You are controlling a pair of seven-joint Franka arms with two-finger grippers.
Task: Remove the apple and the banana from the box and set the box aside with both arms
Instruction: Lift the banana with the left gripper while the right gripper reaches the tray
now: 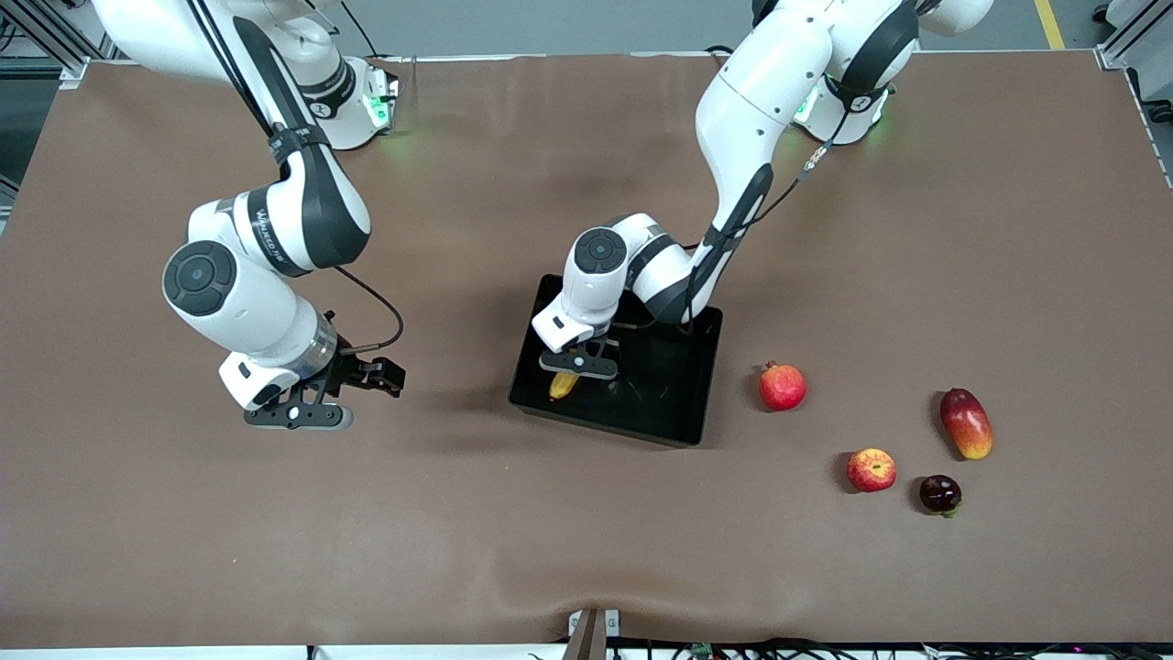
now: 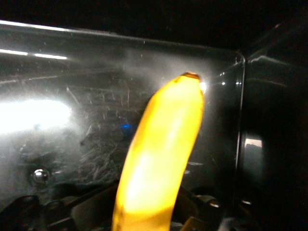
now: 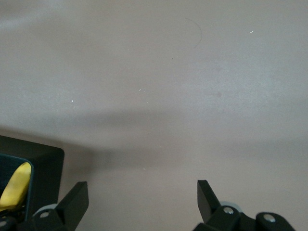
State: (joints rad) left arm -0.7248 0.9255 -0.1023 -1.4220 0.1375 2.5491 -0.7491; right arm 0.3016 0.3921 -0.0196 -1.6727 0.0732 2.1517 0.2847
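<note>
Lying in the black box (image 1: 660, 403) at the corner toward the right arm, the banana (image 1: 563, 385) sits between the jaws of the left gripper (image 1: 579, 365), which seem to close on it for the lift. The apple (image 1: 871, 469) is already out on the brown bench (image 1: 586, 550) beside other fruits, and the right gripper (image 1: 298, 414) waits with jaws released over bare bench near the box.

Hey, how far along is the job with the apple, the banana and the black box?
Done: the apple already lies on the table, outside the box, nearer the front camera. In hand: the left tool is down inside the box around the banana, which is still in there. Left: lifting the banana out, then moving the box aside with both arms. The right tool waits open over the table beside the box.
</note>
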